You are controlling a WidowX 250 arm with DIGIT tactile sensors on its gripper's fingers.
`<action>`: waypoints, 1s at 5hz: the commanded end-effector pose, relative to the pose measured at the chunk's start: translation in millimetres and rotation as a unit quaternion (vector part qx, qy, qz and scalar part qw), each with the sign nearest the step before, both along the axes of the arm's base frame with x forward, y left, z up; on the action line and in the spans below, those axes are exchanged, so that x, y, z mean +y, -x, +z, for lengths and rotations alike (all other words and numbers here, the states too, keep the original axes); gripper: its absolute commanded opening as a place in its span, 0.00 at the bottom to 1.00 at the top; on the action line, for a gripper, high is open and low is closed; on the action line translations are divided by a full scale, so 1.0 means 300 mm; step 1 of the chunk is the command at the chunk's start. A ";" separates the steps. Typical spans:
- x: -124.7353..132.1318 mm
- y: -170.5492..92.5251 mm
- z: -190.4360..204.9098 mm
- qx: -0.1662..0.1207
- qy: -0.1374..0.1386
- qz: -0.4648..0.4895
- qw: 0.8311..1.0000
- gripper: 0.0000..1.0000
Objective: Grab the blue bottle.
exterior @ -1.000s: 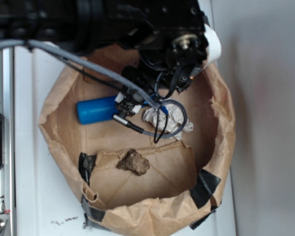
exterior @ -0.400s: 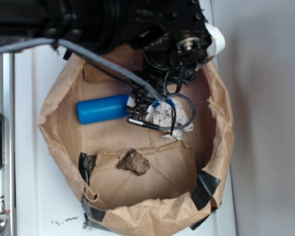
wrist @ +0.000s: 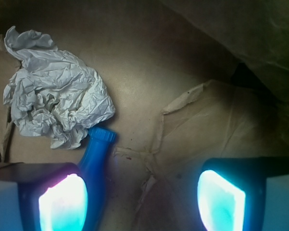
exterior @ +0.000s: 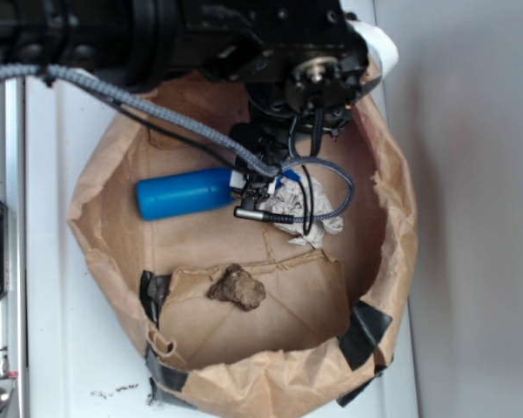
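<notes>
One second on, dropped nearer the blue bottle point(exterior: 184, 192) in the paper bag point(exterior: 392, 261), gripper point(wrist: 142, 197) spread wide, neck beside one pad, not yet straddled.

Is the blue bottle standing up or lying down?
Lying down. The smooth bright blue plastic bottle rests on its side on the brown paper bag floor, neck toward the crumpled white wad.

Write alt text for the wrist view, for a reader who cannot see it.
Seen from the wrist camera, the open gripper hangs over brown paper, its glowing fingers wide apart. The blue bottle lies beside the left-hand finger, not centred between them, its capped neck touching a crumpled white wad.
</notes>
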State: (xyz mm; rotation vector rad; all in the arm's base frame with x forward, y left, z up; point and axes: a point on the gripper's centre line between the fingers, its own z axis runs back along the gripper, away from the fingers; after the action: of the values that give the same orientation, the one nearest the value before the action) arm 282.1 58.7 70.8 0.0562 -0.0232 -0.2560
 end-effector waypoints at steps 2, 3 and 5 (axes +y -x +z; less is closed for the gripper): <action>-0.181 0.148 -0.221 -0.052 0.021 0.041 0.998 1.00; -0.175 0.160 -0.199 -0.060 0.040 0.016 0.997 1.00; -0.173 0.167 -0.186 -0.079 0.038 -0.002 0.996 0.00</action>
State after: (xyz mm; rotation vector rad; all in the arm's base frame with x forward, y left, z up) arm 232.9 12.5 14.6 -0.0065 -0.1916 -0.2423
